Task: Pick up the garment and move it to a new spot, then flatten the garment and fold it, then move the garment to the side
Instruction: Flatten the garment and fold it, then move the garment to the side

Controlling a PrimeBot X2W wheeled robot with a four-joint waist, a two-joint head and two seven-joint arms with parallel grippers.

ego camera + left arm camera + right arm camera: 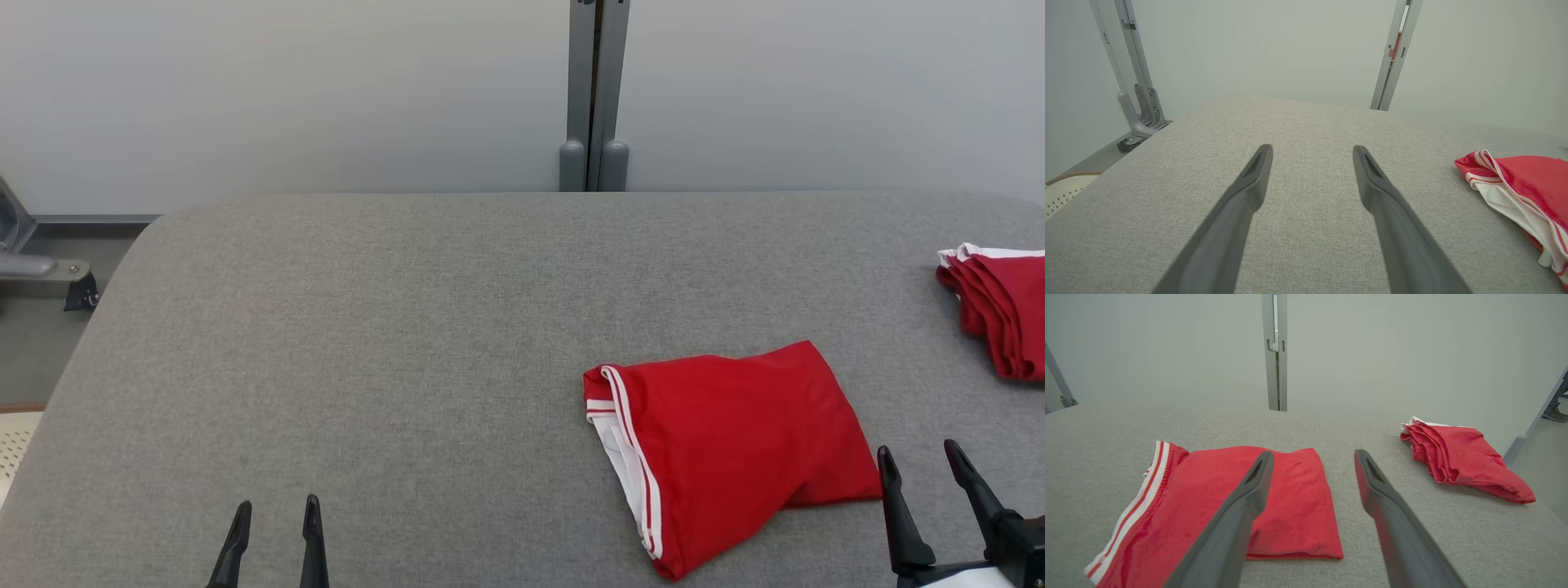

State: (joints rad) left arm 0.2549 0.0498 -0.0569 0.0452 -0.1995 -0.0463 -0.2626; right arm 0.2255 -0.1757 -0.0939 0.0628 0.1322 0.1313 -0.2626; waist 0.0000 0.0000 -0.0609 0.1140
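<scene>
A: Which step is the robot on?

B: The red garment [727, 445] lies loosely and unevenly doubled over on the grey padded table [408, 327]. In the head view it sits right of centre, with its white-striped band [633, 457] facing left. The garment is not neatly folded, so the step in hand is most likely the first one, picking up the garment.

A: And the grippers?

B: Both are empty. The left gripper [277, 503] hovers over bare table at the lower left, fingers spread, well apart from the cloth. The right gripper [918, 449] is at the lower right, fingers also spread. It is just beside the garment's near right corner and seems not to touch it.

A: What does the next move call for?

B: The right gripper would have to slip a finger under the folded edge and pinch every layer at once. If it misses a layer, the fold may fall open on the lift. The pile of red garments [1000, 318] at the table's right edge looks like the likely destination later, once the garment is folded.
</scene>
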